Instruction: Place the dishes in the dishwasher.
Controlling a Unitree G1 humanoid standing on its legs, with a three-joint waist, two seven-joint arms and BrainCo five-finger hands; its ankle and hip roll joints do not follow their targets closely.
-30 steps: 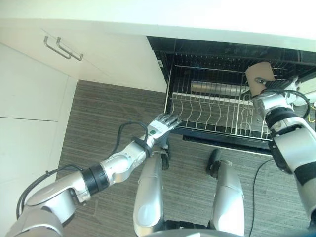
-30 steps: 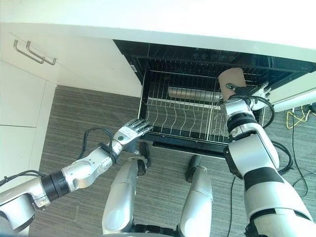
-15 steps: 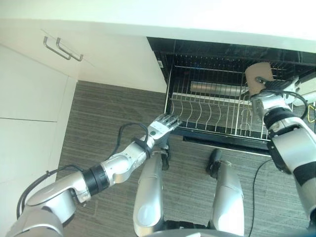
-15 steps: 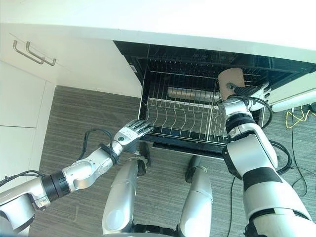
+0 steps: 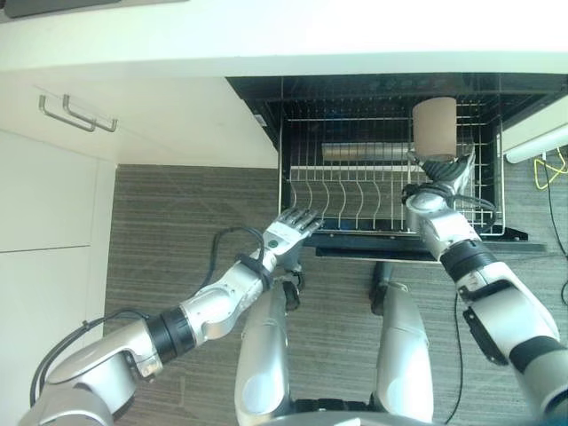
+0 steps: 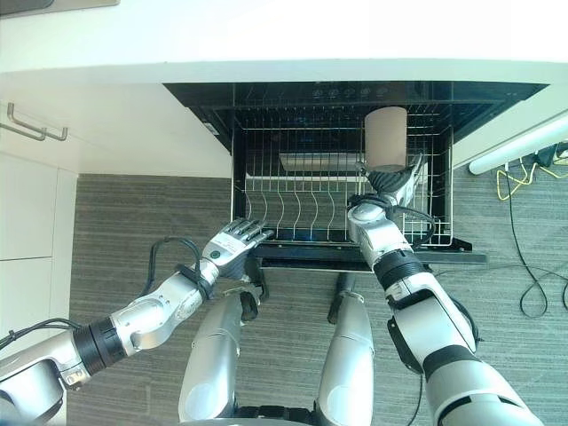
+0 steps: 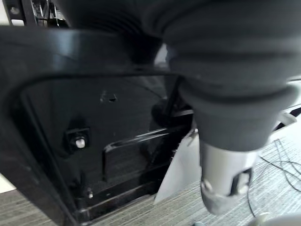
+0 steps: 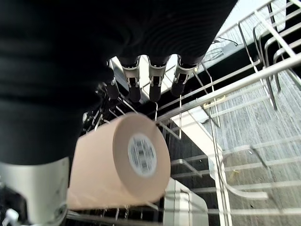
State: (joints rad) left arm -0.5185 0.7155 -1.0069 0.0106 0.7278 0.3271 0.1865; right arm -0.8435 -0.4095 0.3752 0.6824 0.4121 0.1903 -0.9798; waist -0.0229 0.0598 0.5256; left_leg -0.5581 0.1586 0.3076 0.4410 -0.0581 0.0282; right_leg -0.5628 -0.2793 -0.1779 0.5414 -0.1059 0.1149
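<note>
A tan cup [image 5: 434,129] rests in the right part of the pulled-out wire rack [image 5: 355,191] of the dishwasher. My right hand [image 5: 439,169] is open beside the tan cup. In the right wrist view the cup [image 8: 120,162] shows its base, with the fingers [image 8: 150,82] spread clear of it and the rack wires beyond. A steel tumbler [image 5: 364,153] lies on its side at the rack's back. My left hand [image 5: 288,229] hovers open at the rack's front left corner, touching nothing.
A white counter [image 5: 266,44] runs above the dishwasher. White cabinets with metal handles [image 5: 75,111] stand on the left. The rack's dark front edge [image 5: 426,253] juts over the grey striped carpet. Loose cables [image 6: 532,284] lie on the floor at the right.
The whole view has shifted, so the dishwasher now sits more centred. My right hand has let go of the tan cup in the rack's right part, now more upright. The left hand has kept its place.
</note>
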